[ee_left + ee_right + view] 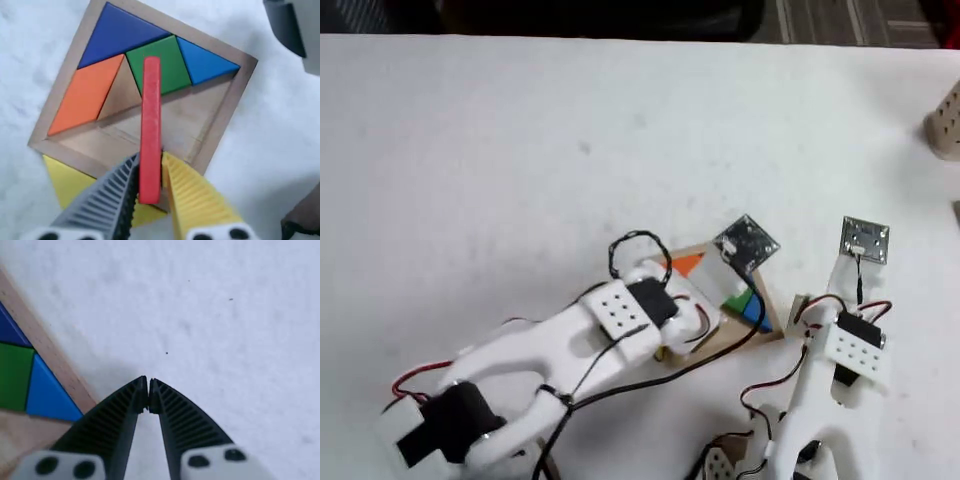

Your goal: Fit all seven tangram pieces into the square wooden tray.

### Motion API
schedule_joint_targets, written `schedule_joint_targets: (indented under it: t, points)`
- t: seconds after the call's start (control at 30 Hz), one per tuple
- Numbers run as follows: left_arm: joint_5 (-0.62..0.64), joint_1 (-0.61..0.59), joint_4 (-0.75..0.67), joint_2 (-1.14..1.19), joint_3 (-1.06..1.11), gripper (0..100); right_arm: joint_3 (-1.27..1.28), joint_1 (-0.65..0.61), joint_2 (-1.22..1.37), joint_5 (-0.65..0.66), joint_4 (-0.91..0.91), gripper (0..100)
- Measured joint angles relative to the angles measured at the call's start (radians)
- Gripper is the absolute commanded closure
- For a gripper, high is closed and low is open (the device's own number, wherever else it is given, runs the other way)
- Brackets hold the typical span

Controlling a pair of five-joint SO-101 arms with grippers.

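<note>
Left wrist view: my left claw [150, 159] is clamped on the red piece [150, 115], which stands on its thin edge above the tray [66, 75].
Yellow piece [65, 177]: lies outside the tray, against the rim on the side nearest my left claw.
Orange piece [87, 95]: lies flat inside the tray along one wall, touching the dark blue triangle.
Dark blue triangle [117, 35]: lies flat in the tray corner farthest from my left claw.
Green square [172, 65]: sits in the tray between the two blue pieces, partly behind the red piece.
Light blue triangle [202, 62]: sits in the tray beside the green square, reaching into a corner.
Tray floor: bare wood shows beneath the red piece.
Right wrist view: my right claw [148, 382] has its tips pressed together and grips nothing. It hangs over the table [225, 315] just outside the tray rim, near the light blue triangle.
</note>
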Motion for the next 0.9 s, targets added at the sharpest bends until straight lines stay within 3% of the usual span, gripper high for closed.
schedule_joint_targets:
  t: [0.17, 0.37, 0.47, 0.9]
  points:
    - [-0.002, 0.000, -0.017, 0.006, 0.000, 96, 0.000, 0.000, 0.000, 0.000, 0.000, 98.1]
    - [-0.002, 0.044, -0.037, 0.006, 0.061, 74, 0.000, 0.000, 0.000, 0.000, 0.000, 98.1]
    - [-0.002, 0.063, -0.080, 0.006, 0.120, 69, 0.000, 0.000, 0.000, 0.000, 0.000, 98.1]
    - [0.002, 0.012, -0.130, 0.006, 0.157, 68, 0.000, 0.000, 0.000, 0.000, 0.000, 98.1]
